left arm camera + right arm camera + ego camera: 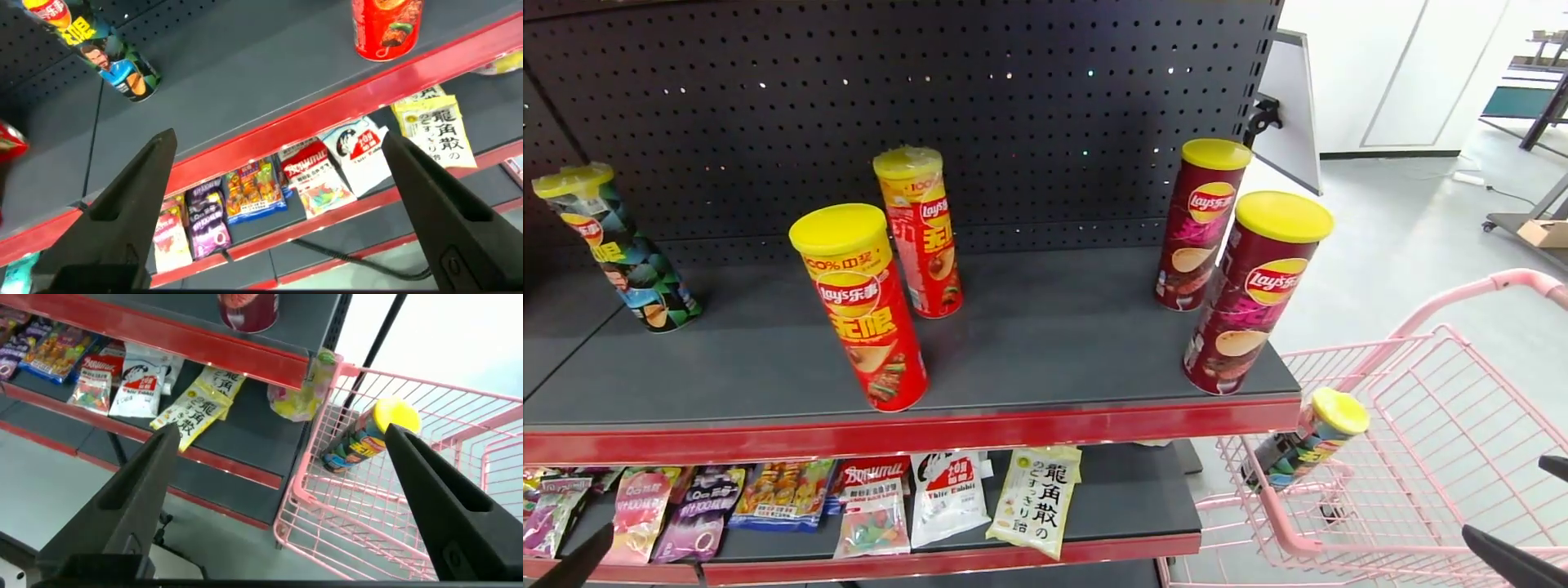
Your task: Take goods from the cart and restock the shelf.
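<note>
Right wrist view shows your right gripper (279,433) spread wide and empty, near the pink cart (1519,280). The patterned chip can (364,437) leans in the cart corner nearest the shelf (1045,335). Straddle its body below the yellow lid, keep clear of the wire wall, and close squarely. Its matching can (617,245) stands far left on the shelf. Your left gripper (279,137) is also spread, holding nothing.
</note>
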You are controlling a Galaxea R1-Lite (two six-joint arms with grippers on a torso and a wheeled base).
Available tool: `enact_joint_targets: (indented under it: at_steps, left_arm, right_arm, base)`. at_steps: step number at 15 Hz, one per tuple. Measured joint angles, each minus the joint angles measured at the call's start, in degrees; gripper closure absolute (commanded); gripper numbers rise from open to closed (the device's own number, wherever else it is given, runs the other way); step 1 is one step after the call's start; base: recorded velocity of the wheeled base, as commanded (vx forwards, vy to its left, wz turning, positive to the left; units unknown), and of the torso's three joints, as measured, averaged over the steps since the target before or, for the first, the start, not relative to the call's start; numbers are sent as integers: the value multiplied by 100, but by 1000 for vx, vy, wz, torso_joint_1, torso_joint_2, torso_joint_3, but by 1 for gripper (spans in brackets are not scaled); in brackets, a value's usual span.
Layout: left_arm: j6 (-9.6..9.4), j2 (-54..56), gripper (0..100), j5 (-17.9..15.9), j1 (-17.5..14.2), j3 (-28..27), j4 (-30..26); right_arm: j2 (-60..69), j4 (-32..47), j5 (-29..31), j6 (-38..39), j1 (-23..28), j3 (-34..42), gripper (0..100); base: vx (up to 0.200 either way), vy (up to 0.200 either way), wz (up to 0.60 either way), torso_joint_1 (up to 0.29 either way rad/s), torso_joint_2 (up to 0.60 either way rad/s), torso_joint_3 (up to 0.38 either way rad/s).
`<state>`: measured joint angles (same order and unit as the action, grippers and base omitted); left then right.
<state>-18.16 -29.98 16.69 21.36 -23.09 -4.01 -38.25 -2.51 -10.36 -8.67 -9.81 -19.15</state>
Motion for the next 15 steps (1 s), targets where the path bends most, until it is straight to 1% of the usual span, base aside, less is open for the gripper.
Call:
enact_joint_targets:
  at_steps: [3, 6, 10, 15]
  left_arm:
    - [2, 453, 0, 96, -6, 176, -154]
    - [-1, 845, 0, 126, -9, 215, -414]
    - [2, 1181, 0, 127, -11, 221, -608]
    - [0, 1303, 0, 127, -13, 221, -622]
  right_arm:
    - [6, -2, 10, -167, 43, 0, 0]
    - [-11, 0, 2, -266, 227, 9, 0]
    - [-27, -2, 2, -268, 312, 41, 0]
    - [-79, -6, 11, -266, 397, 66, 0]
  base:
    - [0, 0, 0, 0, 0, 0]
    - [0, 0, -600, -2, 1, 2]
    - [0, 0, -600, 5, 2, 6]
    - [0, 0, 0, 0, 0, 0]
